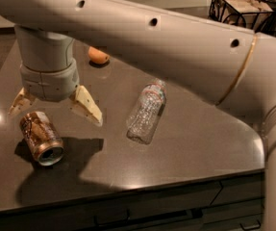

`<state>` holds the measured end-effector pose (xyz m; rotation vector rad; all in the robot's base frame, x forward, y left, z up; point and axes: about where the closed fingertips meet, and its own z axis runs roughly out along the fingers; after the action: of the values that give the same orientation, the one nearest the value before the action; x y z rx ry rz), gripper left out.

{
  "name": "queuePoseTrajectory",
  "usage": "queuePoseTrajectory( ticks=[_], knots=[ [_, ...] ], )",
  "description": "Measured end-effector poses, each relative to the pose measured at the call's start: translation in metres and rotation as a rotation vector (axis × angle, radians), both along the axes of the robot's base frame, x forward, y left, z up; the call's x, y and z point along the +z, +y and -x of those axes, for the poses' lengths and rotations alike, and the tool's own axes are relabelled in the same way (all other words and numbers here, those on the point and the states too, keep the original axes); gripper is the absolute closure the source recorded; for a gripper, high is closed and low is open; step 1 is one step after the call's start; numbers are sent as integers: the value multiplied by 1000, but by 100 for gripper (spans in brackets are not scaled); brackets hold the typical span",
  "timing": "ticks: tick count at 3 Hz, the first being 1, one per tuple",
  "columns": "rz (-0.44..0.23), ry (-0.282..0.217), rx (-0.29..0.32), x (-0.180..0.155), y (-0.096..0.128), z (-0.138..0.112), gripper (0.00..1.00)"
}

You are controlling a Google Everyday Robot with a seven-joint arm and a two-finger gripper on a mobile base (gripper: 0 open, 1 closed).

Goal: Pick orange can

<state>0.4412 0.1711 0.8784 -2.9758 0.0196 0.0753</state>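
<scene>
The bench (195, 143) is a dark, glossy slab that shows pale glints of room light and a shadow beside the can (41, 138). The can lies on its side near the bench's front left, its open silver end facing forward. Just above and behind the can hangs the pincer (56, 113), its cream fingers (87, 105) spread wide to either side of the can's far end. Right of the can lies a clear bottle (147, 112). Well behind the can sits an orange (98, 56). Far to the back right of the can stands a wire basket (238, 8). Drawer fronts (152, 211) run below the bench edge.
</scene>
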Motion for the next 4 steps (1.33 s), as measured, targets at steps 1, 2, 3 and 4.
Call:
queuePoseTrajectory(
  ticks=[1, 2, 3, 4],
  knots=[
    [16, -5, 110, -11, 4, 4, 0],
    [30, -28, 203, -20, 3, 10, 0],
    [64, -62, 267, -32, 4, 18, 0],
    [90, -97, 315, -39, 7, 24, 0]
  ],
)
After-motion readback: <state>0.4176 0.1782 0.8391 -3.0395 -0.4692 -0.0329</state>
